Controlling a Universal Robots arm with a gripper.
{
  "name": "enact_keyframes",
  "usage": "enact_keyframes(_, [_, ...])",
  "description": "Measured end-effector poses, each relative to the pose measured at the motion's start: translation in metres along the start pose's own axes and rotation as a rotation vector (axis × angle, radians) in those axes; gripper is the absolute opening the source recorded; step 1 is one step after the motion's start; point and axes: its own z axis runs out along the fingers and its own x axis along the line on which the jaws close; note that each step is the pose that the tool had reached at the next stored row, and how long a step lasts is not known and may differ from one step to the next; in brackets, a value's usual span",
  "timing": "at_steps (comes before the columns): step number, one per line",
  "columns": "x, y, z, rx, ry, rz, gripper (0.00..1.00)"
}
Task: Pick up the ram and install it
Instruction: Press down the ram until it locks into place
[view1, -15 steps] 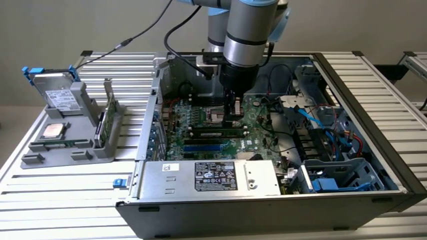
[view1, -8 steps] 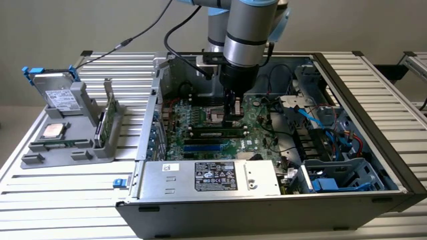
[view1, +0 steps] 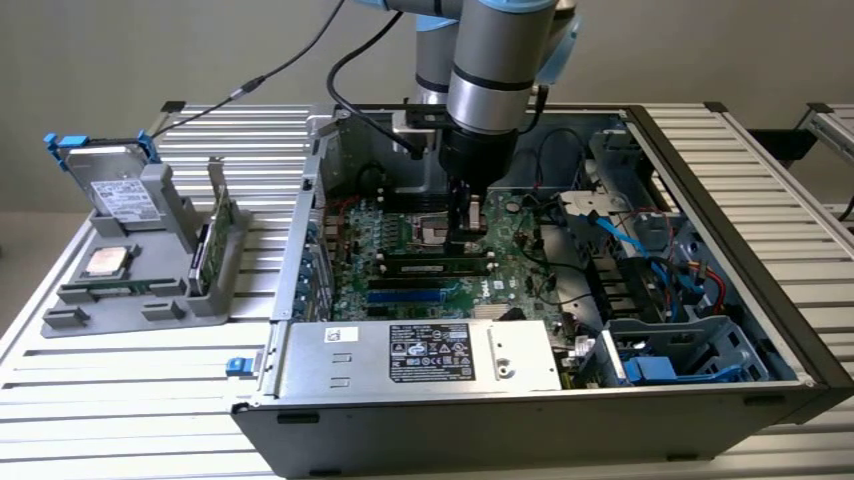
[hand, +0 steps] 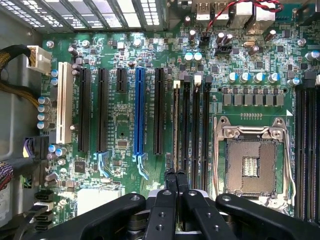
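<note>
- Fingers (hand: 170, 182) pinched fully together, nothing between them; gripper (view1: 465, 232) sits low inside the pc case (view1: 747, 340), tips right over the ram (view1: 434, 266).
- Ram lies flat along a memory slot on the motherboard (hand: 125, 125), beside the cpu socket (hand: 251, 162); looks seated or nearly so.
- Step, my read: install phase, closed tips pressing the stick home.
- Next move needs even downward force, straight along slot, w/o tilting.
- Farther off: parts tray (view1: 127, 300) on exterior view's left, outside case.
</note>
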Motion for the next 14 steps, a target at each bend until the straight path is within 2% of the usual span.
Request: enact_keyframes(14, [-0.0002,-0.0002,0.0022,-0.0103,-0.0169,0.174,0.1])
